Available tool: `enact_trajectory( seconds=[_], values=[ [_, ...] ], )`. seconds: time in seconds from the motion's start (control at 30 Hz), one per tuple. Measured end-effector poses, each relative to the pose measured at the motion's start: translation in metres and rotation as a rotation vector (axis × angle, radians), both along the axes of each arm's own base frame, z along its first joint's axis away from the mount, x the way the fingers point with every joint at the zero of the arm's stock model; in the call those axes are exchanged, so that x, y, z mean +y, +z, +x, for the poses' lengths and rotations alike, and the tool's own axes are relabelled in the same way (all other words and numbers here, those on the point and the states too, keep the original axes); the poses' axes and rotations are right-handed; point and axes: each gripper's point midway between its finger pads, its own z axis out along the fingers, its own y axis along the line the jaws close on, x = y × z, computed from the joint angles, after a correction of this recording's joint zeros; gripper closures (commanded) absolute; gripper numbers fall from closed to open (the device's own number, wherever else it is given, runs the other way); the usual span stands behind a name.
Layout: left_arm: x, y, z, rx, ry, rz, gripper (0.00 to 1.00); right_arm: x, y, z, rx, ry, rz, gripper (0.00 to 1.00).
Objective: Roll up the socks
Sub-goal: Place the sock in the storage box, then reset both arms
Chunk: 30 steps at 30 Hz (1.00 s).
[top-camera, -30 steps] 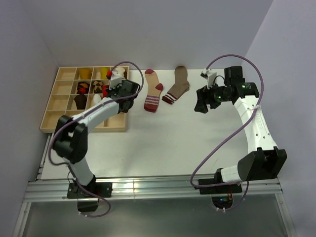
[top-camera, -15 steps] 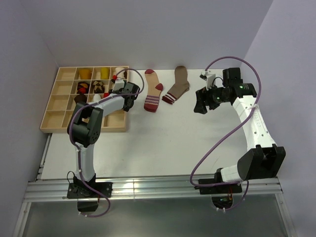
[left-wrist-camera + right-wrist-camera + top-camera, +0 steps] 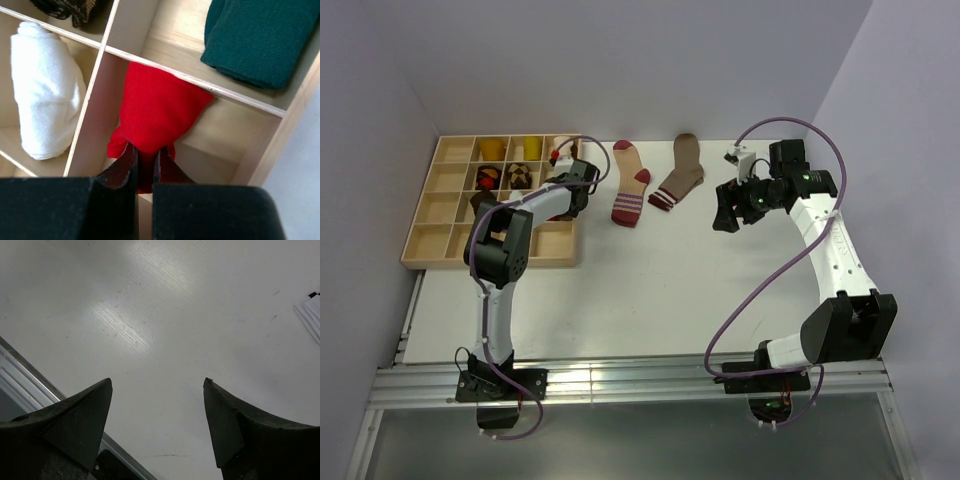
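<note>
Red sock (image 3: 157, 105) was seen pinched in the left gripper (image 3: 144, 152), lengthwise beyond it; right gripper (image 3: 157, 382) was held wide, empty.

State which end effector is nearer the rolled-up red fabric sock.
Left. The left end effector pinches the sock; the right end effector hovers open over the white table, well apart.

Two socks are laid flat and close together on the white table (image 3: 650, 290), toes away and cuffs toward the near edge: a pink sock (image 3: 629, 186) with red toe, heel and striped cuff, and a brown sock (image 3: 680, 173) with a striped cuff. Rolled socks are kept in separate compartments of a wooden tray (image 3: 418, 235). A red roll (image 3: 157, 107) is pinched at its near end by the closed left gripper (image 3: 145, 150). A white roll (image 3: 45, 115) is seen in the compartment beside it, and a dark green roll (image 3: 255, 37) in the one beyond.
</note>
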Motion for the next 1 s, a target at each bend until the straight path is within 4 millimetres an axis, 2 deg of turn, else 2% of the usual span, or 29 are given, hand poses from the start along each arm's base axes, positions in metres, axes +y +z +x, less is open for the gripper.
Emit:
enact_trajectory(
  seconds=[0.13, 0.27, 0.47, 0.77, 1.0],
  values=[
    [-0.001, 0.000, 0.001, 0.014, -0.014, -0.065, 0.99, -0.001, -0.003, 0.001, 0.002, -0.004, -0.005, 0.20],
    [-0.004, 0.002, 0.007, 0.005, -0.036, -0.162, 0.78, -0.003, -0.007, 0.002, 0.003, -0.012, -0.018, 0.19],
    [-0.008, 0.003, 0.007, -0.006, -0.065, -0.251, 0.58, -0.005, -0.009, 0.004, -0.002, -0.020, -0.026, 0.19],
    [-0.032, 0.018, -0.008, 0.013, -0.143, -0.362, 0.48, -0.007, -0.012, 0.005, -0.003, -0.027, -0.039, 0.19],
    [-0.041, 0.045, -0.018, 0.001, -0.170, -0.397, 0.45, -0.005, -0.012, 0.005, -0.006, -0.022, -0.040, 0.18]
  ],
)
